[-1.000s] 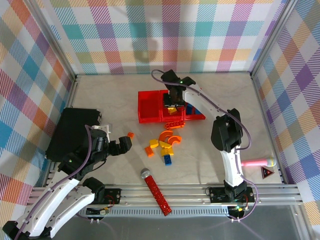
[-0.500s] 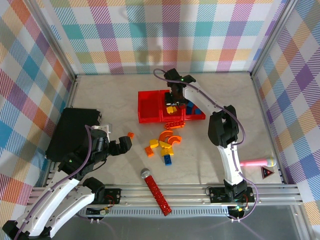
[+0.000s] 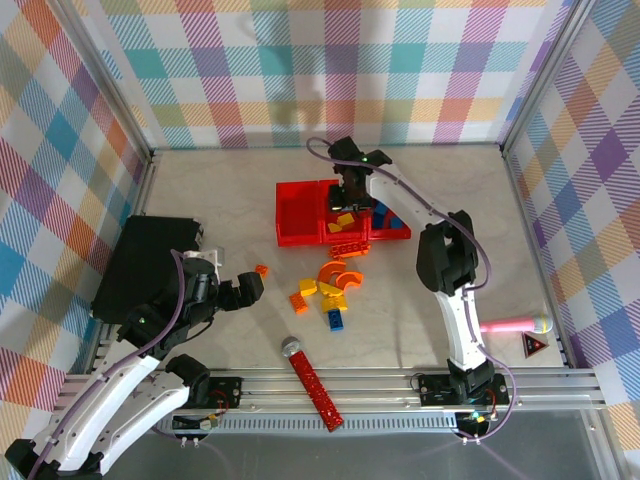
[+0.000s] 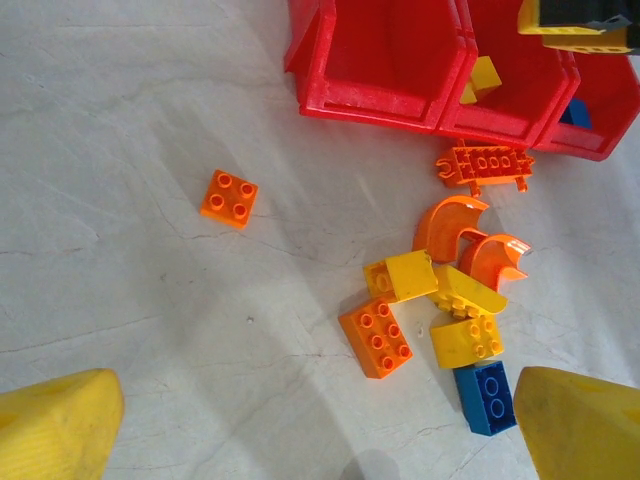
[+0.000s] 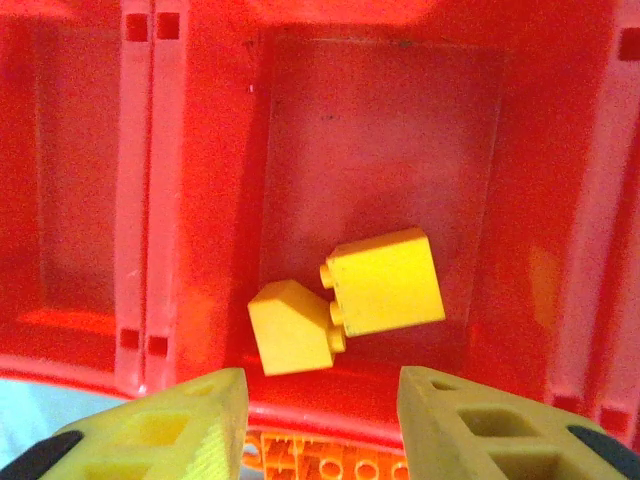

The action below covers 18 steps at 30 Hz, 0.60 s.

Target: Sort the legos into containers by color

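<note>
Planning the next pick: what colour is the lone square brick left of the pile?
Orange. The lone brick shows best in the left wrist view.

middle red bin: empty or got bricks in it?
Not empty. The middle bin holds a square yellow brick and a sloped yellow brick, touching, on its floor.

The bins [image 5: 200,200] are glossy, opaque red plastic. The yellow bricks [image 5: 385,280] inside are smooth plastic with a dull sheen; the orange arches [image 4: 447,215] shine more. The table [image 4: 150,120] looks like matt, veined stone. The left fingers [image 4: 55,425] are finely ribbed yellow plastic. The walls [image 3: 300,60] are checked cloth, the rail [image 3: 390,382] bare metal.
</note>
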{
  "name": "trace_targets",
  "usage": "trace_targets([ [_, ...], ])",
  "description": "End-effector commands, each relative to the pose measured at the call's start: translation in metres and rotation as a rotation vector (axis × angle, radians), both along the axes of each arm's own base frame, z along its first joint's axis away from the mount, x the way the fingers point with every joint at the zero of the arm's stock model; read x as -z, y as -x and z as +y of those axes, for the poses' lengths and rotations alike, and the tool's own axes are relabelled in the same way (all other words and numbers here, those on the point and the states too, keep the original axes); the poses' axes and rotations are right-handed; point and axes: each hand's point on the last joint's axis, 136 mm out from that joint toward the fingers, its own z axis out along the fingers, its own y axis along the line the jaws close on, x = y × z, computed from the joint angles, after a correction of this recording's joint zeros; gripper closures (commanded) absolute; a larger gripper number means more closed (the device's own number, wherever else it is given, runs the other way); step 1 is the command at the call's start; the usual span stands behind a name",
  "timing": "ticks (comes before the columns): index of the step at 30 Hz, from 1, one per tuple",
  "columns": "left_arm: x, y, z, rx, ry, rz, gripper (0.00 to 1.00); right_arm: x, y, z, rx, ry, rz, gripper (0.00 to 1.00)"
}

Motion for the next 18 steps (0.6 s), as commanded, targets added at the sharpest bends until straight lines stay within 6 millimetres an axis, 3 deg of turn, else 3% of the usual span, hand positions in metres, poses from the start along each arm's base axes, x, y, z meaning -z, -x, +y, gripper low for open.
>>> trace_targets([
  [1, 0.004, 0.003, 0.000, 0.000, -0.011, 0.020, 0.00, -0.056, 0.012, -0.006, 0.018, -0.078, -0.079, 0.55],
  [5, 0.005, 0.002, 0.000, 0.001, -0.011, 0.020, 0.00, -0.076, 0.029, -0.016, 0.049, -0.119, -0.105, 0.53],
  [9, 0.005, 0.003, -0.001, 0.003, -0.008, 0.019, 0.00, -0.080, 0.052, -0.027, 0.089, -0.158, -0.097, 0.52],
  [18, 0.005, 0.003, -0.002, 0.010, -0.002, 0.017, 0.00, -0.034, 0.113, -0.052, 0.178, -0.182, 0.040, 0.49],
])
